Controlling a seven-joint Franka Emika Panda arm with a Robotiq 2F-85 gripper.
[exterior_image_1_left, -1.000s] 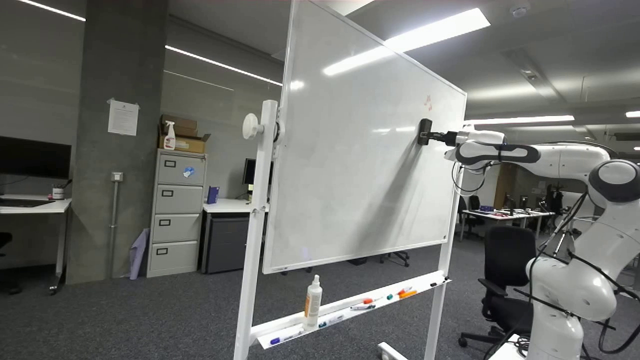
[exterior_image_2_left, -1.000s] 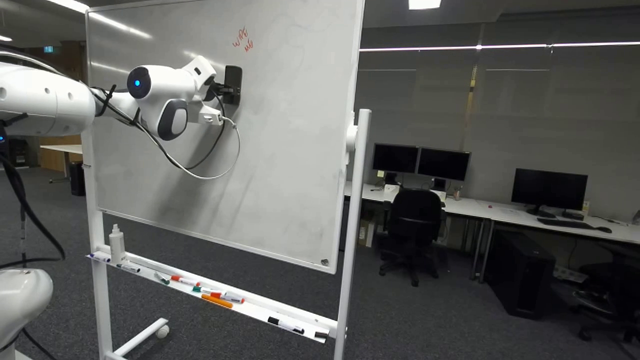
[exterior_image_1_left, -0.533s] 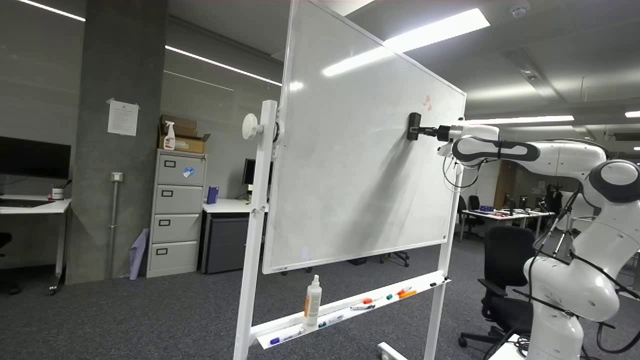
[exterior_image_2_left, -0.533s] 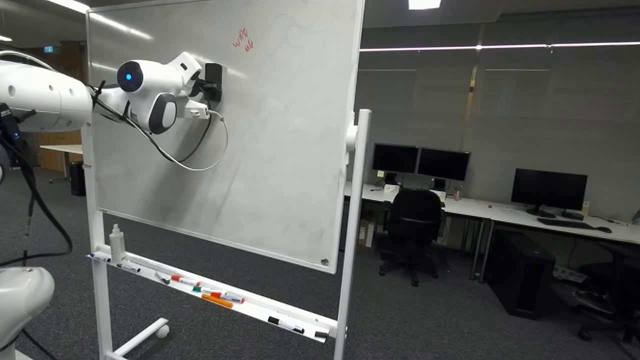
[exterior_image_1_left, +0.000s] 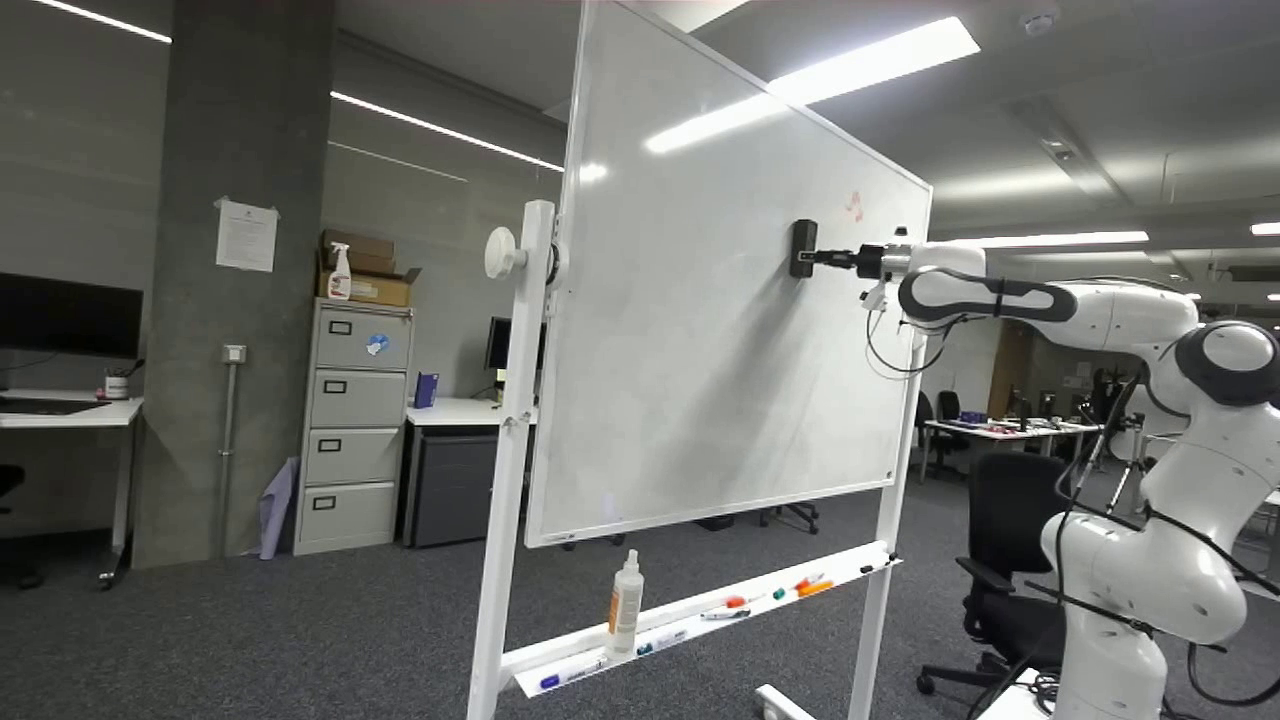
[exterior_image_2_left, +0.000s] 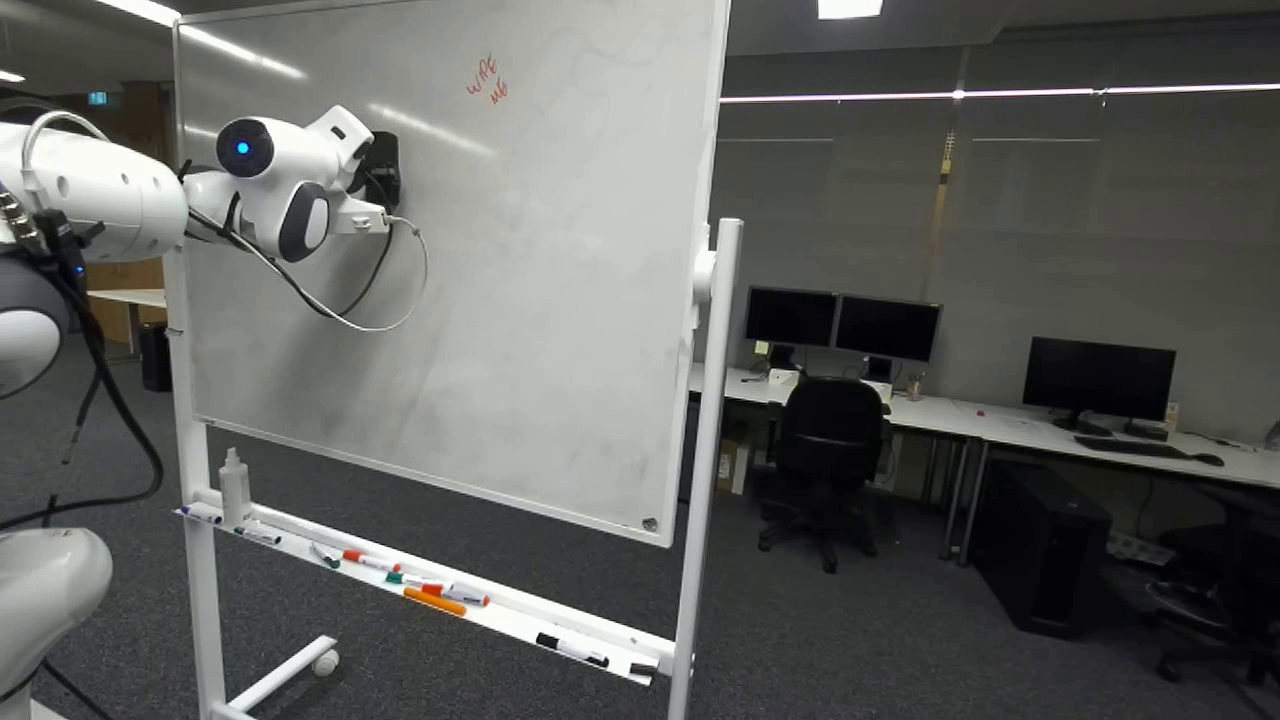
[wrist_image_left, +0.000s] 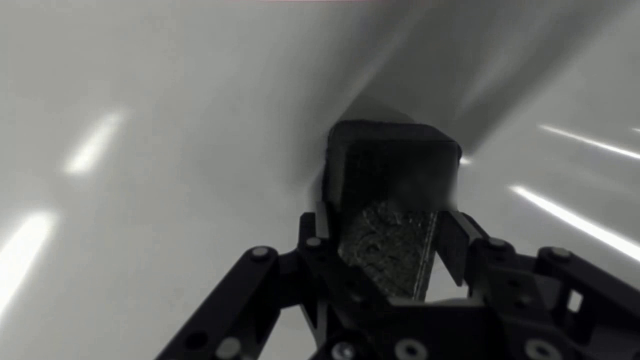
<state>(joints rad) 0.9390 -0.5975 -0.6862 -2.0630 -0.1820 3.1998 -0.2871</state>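
One wheeled whiteboard (exterior_image_2_left: 560, 300) bears red lettering (exterior_image_2_left: 487, 80) near its top edge, seemingly all unwiped as yet, while the gripper (wrist_image_left: 385, 227) clasps a black eraser (exterior_image_2_left: 386, 150) lower down, further towards the left edge.

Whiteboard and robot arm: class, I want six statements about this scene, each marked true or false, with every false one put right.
1. The jaws hold a black eraser. True.
2. The whiteboard bears no writing. False: red writing stands near its top.
3. The red writing sits lower on the whiteboard than the black eraser. False: it sits higher.
4. A pale bottle stands upright on the tray. True.
5. The pale bottle is the only thing on the tray. False: an orange marker lies there too, for one.
6. In an exterior view, a black office chair stands at a desk. True.
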